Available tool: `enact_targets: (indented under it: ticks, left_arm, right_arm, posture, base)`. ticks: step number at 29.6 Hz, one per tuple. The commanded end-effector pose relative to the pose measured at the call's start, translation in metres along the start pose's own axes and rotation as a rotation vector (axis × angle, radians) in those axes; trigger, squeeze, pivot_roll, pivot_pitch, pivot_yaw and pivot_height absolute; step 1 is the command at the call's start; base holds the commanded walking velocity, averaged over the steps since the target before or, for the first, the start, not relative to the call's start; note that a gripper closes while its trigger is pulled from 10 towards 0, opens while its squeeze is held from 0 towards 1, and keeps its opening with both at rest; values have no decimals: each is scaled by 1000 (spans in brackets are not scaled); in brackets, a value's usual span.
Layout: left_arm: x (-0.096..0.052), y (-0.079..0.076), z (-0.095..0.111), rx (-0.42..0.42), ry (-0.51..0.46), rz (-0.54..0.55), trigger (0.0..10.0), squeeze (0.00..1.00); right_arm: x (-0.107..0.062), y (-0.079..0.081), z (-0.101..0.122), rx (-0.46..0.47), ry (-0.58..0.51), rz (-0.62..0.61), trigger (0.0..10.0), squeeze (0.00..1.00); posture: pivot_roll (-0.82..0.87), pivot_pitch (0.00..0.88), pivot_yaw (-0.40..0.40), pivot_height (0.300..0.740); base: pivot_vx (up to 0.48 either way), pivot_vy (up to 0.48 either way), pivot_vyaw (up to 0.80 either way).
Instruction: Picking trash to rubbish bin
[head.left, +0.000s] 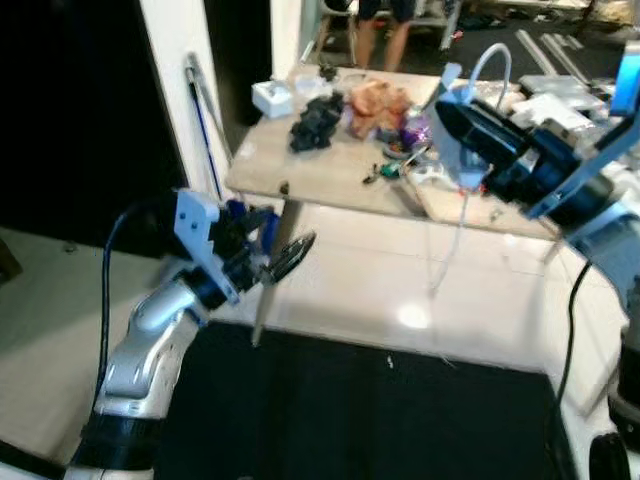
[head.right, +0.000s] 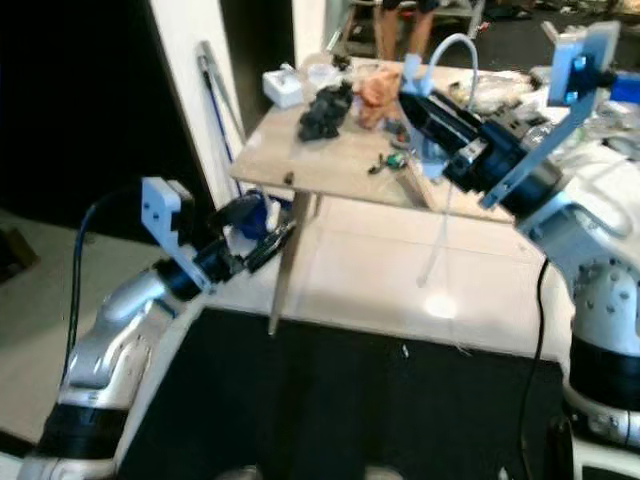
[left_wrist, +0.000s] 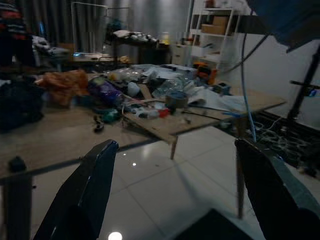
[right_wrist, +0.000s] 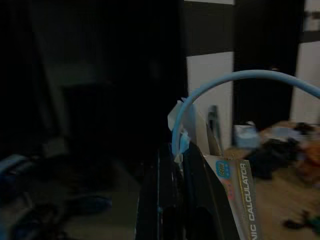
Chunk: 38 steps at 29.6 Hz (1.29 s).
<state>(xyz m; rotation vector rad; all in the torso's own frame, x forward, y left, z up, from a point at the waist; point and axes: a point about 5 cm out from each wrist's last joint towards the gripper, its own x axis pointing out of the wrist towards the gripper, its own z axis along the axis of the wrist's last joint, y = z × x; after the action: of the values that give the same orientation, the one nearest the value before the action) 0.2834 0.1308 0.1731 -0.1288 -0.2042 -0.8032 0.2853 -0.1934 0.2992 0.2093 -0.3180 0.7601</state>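
A: What is recorded for the right tool (head.right: 420, 105)?

B: It is raised above the light wooden tabletop (head.left: 330, 165), and its black fingers are closed on a flat card package printed "CALCULATOR" (right_wrist: 235, 200). A pale blue looped cable (right_wrist: 240, 80) is seen arching over the same grip. No other writing on the card can be read.

A: And the left tool (head.left: 290, 258)?

B: It is held low, beside the tabletop's near corner, above the pale tiled floor (head.left: 400, 290). Its fingers (left_wrist: 85, 195) are spread wide, with nothing between them.

A: What is noted on the tabletop?

B: A crumpled black bag (head.left: 317, 122), a crumpled orange wrapper (head.left: 378, 104), a purple packet (head.left: 415, 130) and a small white box (head.left: 271, 97) are seen, with smaller clutter that cannot be identified. No labels there are legible.

A: Anything else?

B: A black floor mat (head.left: 350, 410) is seen below the arms, and a person's bare legs (head.left: 380, 30) beyond the far edge.
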Motion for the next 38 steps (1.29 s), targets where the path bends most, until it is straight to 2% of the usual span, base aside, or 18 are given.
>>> enact_targets:
  ticks: [1,7,12,29,32,33,35,36,38]
  left_arm:
    - [-1,1,-1,15,18,5,10000,0]
    - [-2,2,-1,18,17,7,10000,0]
    - [-2,2,-2,17,15,6,10000,0]
    - [-2,2,-3,17,13,4,10000,0]
    - [-2,2,-3,18,12,4,10000,0]
    - [-2,2,-3,18,12,4,10000,0]
    - [-2,2,-3,18,12,4,10000,0]
    - [-2,2,-3,18,11,4,10000,0]
    - [-2,2,-3,18,11,3,10000,0]
  right_arm:
    - [1,-4,0,-27,1,-31,10000,0]
    - [-1,-25,1,-89,-10,-194,10000,0]
    - [-2,-33,5,-115,-29,-253,10000,0]
    - [-1,-40,19,-175,-150,-319,10000,0]
    - [0,-38,32,-183,-240,-310,10000,0]
    - [0,-38,32,-183,-240,-310,10000,0]
    - [0,-32,43,-173,-318,-276,10000,0]
    - [2,-24,56,-138,-399,-222,10000,0]
    - [2,-21,61,-121,-430,-197,10000,0]
  posture:
    - [-60,0,-36,740]
    - [-60,0,-36,740]
    - [-60,0,-36,740]
    - [-62,0,-32,740]
    - [-62,0,-31,740]
    - [-62,0,-31,740]
    - [-62,0,-30,740]
    - [-63,0,-29,740]
    - [-63,0,-29,740]
  base:
    - [0,0,0]
    - [0,0,0]
    - [0,0,0]
    - [0,0,0]
    - [0,0,0]
    - [0,0,0]
    - [0,0,0]
    - [0,0,0]
    - [0,0,0]
